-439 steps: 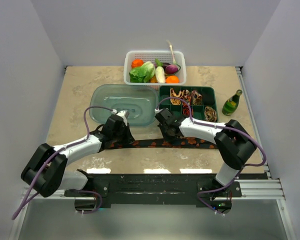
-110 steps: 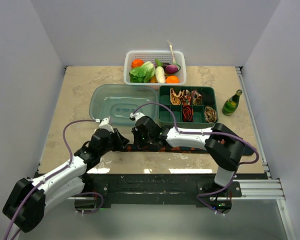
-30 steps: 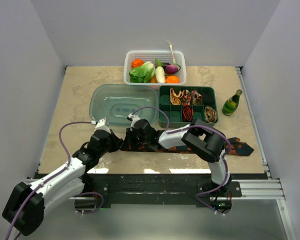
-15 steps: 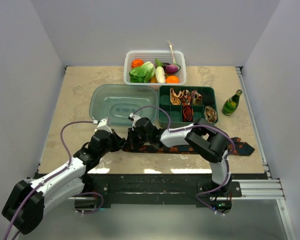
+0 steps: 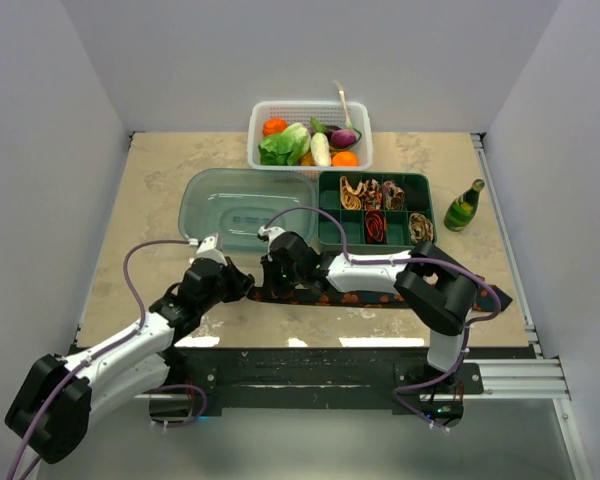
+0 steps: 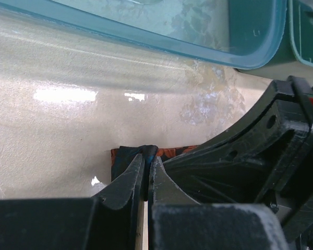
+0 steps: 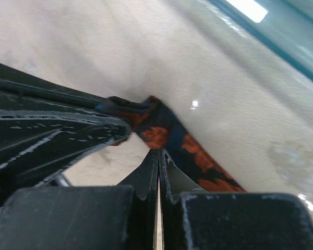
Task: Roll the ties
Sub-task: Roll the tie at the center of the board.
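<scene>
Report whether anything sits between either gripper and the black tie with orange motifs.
Nothing visible does. The left gripper is shut on a fold of the black tie at its left end. The right gripper is shut with its tips right at that same end; whether it grips fabric is unclear.

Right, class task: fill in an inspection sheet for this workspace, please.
Surface: beige marbled table.
Job's things: black-and-orange tie stretched along the near edge; rolled ties in the green tray.
Clutter: vegetable basket, teal lid, green bottle.
Grippers: left claw shut on the tie's end; right claw shut, tips at the tie.
Cables: purple cables loop over both arms.
Surroundings: white walls on three sides.
</scene>
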